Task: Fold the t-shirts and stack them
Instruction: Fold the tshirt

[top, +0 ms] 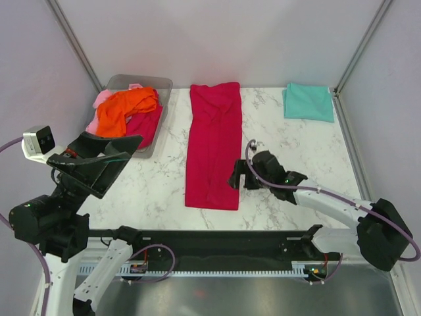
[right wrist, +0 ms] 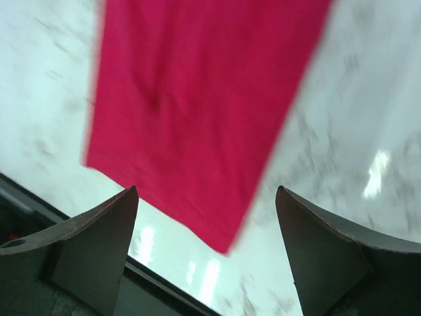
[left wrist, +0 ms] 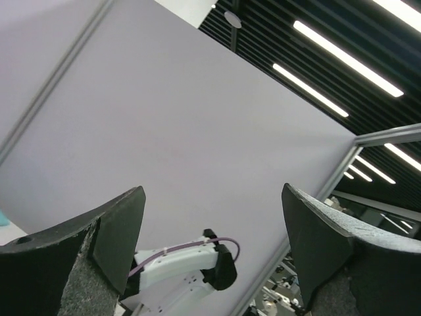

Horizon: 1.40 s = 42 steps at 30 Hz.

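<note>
teal t-shirt [top: 308, 102] overhead, left wrist sees wall [left wrist: 197, 131] and a teal sliver

Crimson t-shirt [top: 213, 145] folded lengthwise, teal t-shirt [top: 308, 102] square

A long shirt [top: 213, 148] lies front to back down the middle of the counter [top: 164, 181]. At the back left a bin [top: 141, 80] holds a heap of shirts [top: 125, 112]; at the back right lies a folded shirt [top: 308, 102]. The right end effector [top: 238, 176] is just beside the long shirt's front right edge; the left end effector [top: 125, 151] is before the bin.
</note>
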Tool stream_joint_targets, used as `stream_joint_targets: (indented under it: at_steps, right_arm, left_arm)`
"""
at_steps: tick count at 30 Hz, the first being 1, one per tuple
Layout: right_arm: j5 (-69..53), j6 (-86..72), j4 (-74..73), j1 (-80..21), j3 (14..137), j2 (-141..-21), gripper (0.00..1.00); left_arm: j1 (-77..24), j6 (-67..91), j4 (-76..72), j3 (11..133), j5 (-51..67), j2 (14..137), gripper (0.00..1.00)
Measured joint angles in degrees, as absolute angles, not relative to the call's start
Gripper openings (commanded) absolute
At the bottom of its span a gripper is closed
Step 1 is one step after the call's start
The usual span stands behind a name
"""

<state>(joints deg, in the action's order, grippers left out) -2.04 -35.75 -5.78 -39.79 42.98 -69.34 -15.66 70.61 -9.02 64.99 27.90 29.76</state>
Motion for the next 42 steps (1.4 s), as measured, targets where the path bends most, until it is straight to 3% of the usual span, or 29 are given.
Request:
stream_joint_targets:
  at_steps: [4,22,25,27,33,40,42]
  right_arm:
    - [2.52,-40.58,-12.8,-45.08,34.79,-69.43,0.91]
    - [12.29,-52.47,-12.95,-58.0,34.59,-76.27,0.85]
    - [13.37,-53.39,-12.93,-58.19,34.54,-76.79,0.76]
    - [14.06,-53.74,-12.93,-58.19,34.46,-77.14,0.64]
    - [15.4,-54.5,-12.25,-58.24,33.65,-77.54,0.48]
    - [15.31,-55.05,-8.47,-58.26,31.07,-76.66,0.3]
    - [15.09,-55.16,-7.14,-58.24,30.13,-76.23,0.19]
  left_arm:
    - [-16.36,73.58,-10.22,65.63,28.77,29.54,0.89]
    - [-17.17,75.46,-9.06,65.69,28.58,26.15,0.89]
    - [-17.23,74.37,-6.9,63.64,28.82,25.15,0.9]
    - [-17.23,72.47,-4.32,62.26,29.63,25.3,0.9]
    - [-17.28,61.08,12.4,57.23,27.94,30.09,0.88]
    - [-17.58,52.12,27.59,40.05,19.22,40.1,0.85]
    - [-18.17,51.11,30.2,36.21,16.78,42.7,0.84]
